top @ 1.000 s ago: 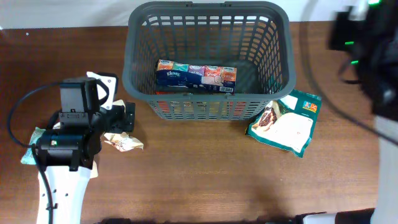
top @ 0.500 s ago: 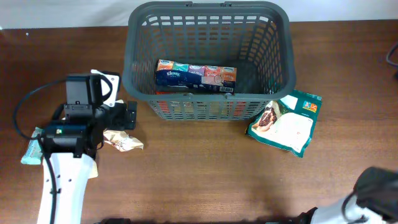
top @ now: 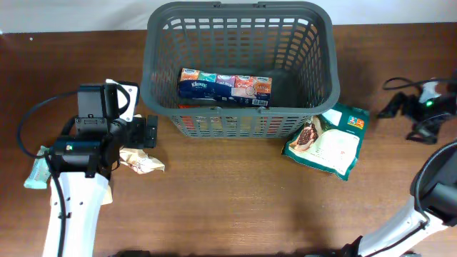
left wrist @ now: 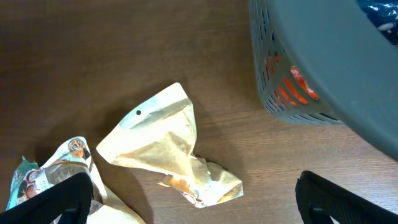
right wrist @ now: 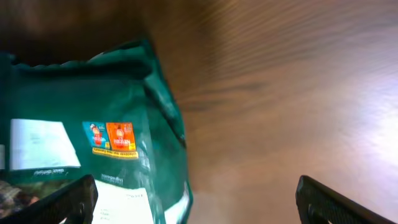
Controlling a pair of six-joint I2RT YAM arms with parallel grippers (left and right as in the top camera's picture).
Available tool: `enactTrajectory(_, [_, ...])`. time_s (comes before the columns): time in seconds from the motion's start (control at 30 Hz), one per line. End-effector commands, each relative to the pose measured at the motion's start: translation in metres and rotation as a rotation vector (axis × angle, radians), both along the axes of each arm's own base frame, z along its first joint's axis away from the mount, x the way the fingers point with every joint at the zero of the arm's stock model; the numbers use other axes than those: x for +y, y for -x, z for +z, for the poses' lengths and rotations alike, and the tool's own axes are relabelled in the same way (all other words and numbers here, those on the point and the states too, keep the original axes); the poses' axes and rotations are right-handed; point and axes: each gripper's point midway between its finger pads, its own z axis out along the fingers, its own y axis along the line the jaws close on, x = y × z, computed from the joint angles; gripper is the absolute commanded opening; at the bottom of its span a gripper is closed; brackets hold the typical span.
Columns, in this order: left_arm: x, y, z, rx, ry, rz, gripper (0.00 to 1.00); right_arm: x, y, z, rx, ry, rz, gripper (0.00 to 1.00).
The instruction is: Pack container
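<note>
The container (top: 239,121) is a dark grey slotted basket at the back middle of the table; its corner (left wrist: 323,68) shows in the left wrist view. Inside lie a blue tissue pack (top: 225,87) and an orange packet (top: 214,123) against the front wall. A crumpled cream packet (top: 141,162) (left wrist: 165,149) lies left of the basket, just below my open left gripper (top: 150,133) (left wrist: 199,208). A green and white snack bag (top: 328,139) (right wrist: 87,124) lies at the basket's right front corner. My right gripper (top: 391,108) (right wrist: 199,208) hovers open to its right, holding nothing.
A teal packet (top: 34,175) lies at the far left under the left arm, and another printed packet (left wrist: 43,177) shows by the left finger. A white piece (top: 123,96) sits behind the left wrist. Bare brown wood fills the table's front half.
The right arm swung from the back right corner, through the front right, to the right of the green bag, its jaws opening. The left arm barely shifted.
</note>
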Motion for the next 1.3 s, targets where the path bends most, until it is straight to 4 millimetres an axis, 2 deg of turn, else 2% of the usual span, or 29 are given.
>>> enactTrajectory(0.0, [0.000, -0.002, 0.001, -0.002, -0.012, -0.006, 0.99, 0.025, 0.002, -0.020, -0.012, -0.069, 0.061, 0.99])
enactTrajectory(0.23, [0.000, -0.002, 0.001, -0.002, -0.012, -0.006, 0.99, 0.050, 0.024, -0.064, 0.027, -0.117, 0.101, 0.99])
enactTrajectory(0.47, [0.000, -0.004, 0.002, -0.008, -0.012, -0.006, 0.99, 0.062, 0.035, -0.078, 0.019, -0.154, 0.152, 0.99])
enactTrajectory(0.77, [0.000, -0.005, 0.003, -0.015, -0.011, -0.006, 0.99, 0.066, 0.033, -0.076, 0.005, -0.177, 0.148, 0.99])
enactTrajectory(0.97, [0.000, -0.005, 0.003, -0.015, -0.012, -0.006, 0.99, 0.082, 0.004, -0.056, -0.176, -0.294, 0.146, 0.99])
enactTrajectory(1.1, [0.000, -0.005, 0.003, -0.014, -0.012, -0.006, 0.99, 0.083, -0.017, -0.037, -0.307, -0.310, 0.157, 0.99])
enactTrajectory(1.27, [0.001, -0.005, 0.003, -0.014, -0.013, -0.005, 0.99, 0.082, -0.022, -0.031, -0.337, -0.307, 0.161, 0.99])
